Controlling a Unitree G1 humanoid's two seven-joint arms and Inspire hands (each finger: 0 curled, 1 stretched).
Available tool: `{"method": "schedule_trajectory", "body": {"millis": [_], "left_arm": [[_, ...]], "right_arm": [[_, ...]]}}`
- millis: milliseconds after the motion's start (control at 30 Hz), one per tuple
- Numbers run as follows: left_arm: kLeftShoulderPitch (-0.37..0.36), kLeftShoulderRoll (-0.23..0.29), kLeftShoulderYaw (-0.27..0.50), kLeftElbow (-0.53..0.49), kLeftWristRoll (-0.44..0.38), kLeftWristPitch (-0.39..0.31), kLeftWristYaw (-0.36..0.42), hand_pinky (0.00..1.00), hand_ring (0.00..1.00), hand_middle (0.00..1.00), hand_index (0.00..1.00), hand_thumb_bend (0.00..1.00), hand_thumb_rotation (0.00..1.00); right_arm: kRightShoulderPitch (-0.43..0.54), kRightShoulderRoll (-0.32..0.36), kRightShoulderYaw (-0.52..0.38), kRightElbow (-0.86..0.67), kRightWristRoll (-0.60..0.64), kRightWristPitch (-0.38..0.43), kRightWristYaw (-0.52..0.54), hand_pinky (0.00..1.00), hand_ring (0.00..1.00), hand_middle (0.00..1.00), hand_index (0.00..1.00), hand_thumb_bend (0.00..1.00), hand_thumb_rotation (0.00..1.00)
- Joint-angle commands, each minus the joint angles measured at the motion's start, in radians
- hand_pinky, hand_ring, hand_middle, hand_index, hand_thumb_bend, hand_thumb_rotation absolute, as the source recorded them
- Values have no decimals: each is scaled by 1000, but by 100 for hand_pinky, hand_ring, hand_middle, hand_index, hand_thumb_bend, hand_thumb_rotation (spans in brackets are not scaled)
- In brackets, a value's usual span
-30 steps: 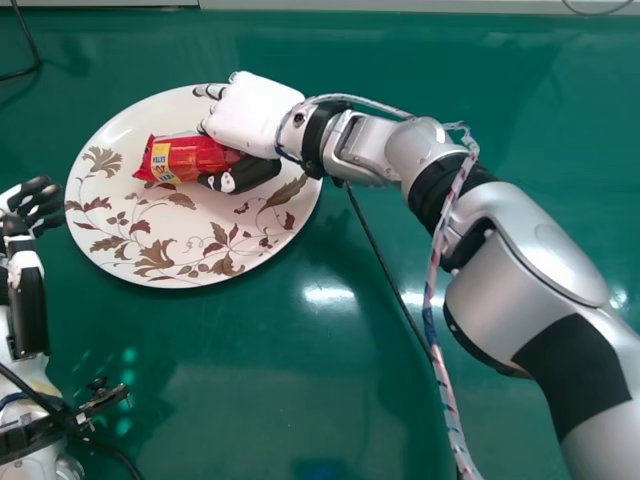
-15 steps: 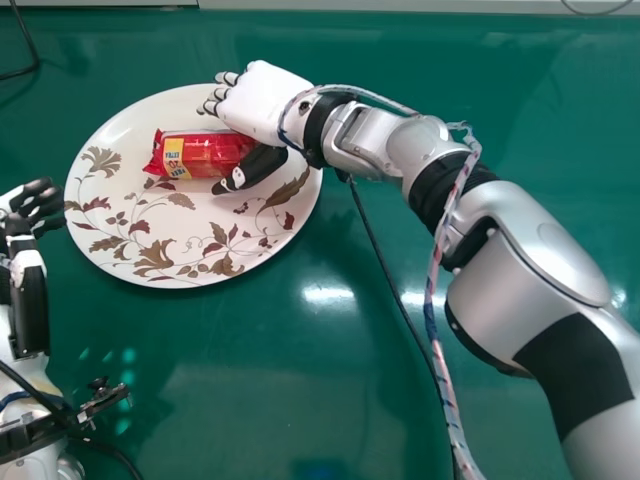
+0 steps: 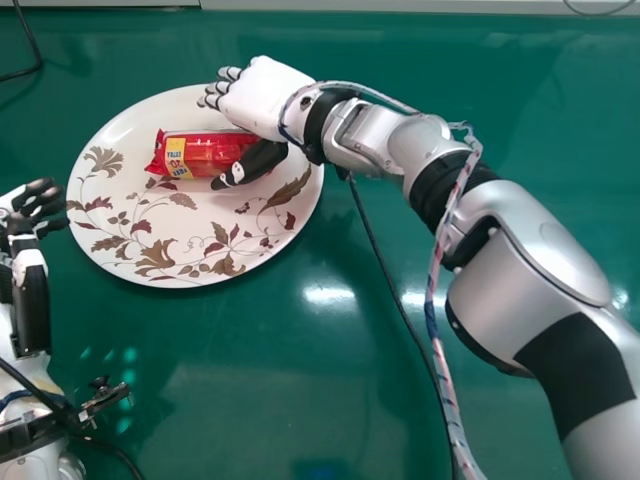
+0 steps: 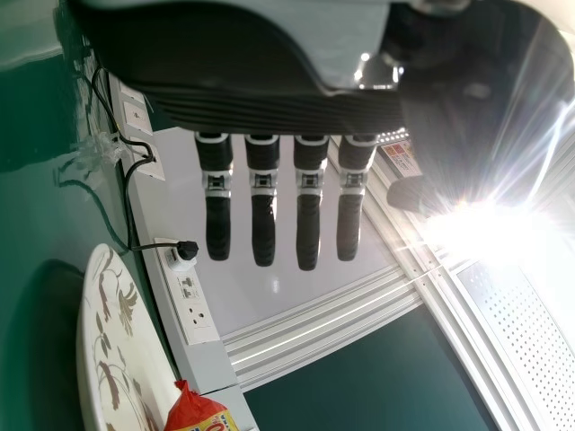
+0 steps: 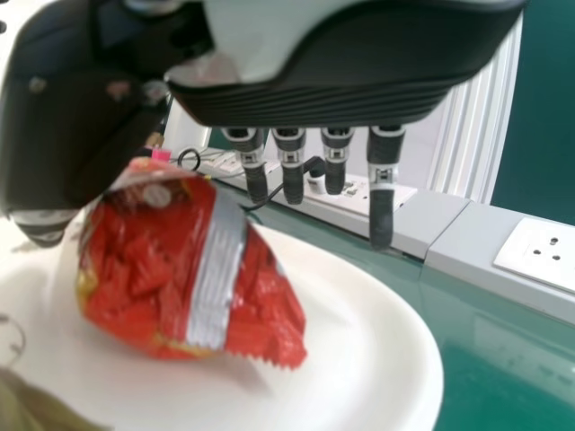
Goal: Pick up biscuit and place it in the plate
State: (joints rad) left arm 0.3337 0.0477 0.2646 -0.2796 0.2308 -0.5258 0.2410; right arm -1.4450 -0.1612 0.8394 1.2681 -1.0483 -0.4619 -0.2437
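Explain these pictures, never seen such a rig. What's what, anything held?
This is a humanoid robot with two arms, each ending in a hand with fingers and a thumb. The head view looks down from its head; each wrist view is taken close to that arm's hand. On the green table sits a leaf-patterned plate, with a red biscuit packet resting on it. The right hand, fingers straight, has its thumb by the packet but isn't gripping it. The left hand is open and empty.

"Item one?"
"A red biscuit packet, silver-banded, laid on a white plate."
"Item two?"
"The right robot hand, fingers extended; beyond, a white socket is mounted."
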Motion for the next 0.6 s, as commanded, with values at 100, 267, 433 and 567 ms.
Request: {"method": "schedule_trajectory", "body": {"millis": [100, 267, 433, 567], "left_arm": [[11, 2, 1, 76, -4, -25, 2, 63, 71, 73, 75, 17, 2], [-2, 1, -4, 84, 16, -4, 9, 61, 70, 72, 74, 18, 10], [-29, 1, -11, 97, 49, 7, 23, 60, 69, 72, 72, 18, 8], [-38, -5, -16, 96, 54, 16, 29, 61, 69, 72, 72, 18, 4]], "right_arm": [[-12, -64, -92, -56, 104, -35, 75, 71, 89, 100, 100, 100, 89], [11, -142, -175, -126, 192, -32, 179, 80, 95, 100, 100, 100, 83], [54, -220, -240, -215, 250, -7, 275, 81, 96, 100, 100, 100, 76], [141, -298, -309, -345, 313, 5, 340, 79, 96, 100, 100, 100, 70]]}}
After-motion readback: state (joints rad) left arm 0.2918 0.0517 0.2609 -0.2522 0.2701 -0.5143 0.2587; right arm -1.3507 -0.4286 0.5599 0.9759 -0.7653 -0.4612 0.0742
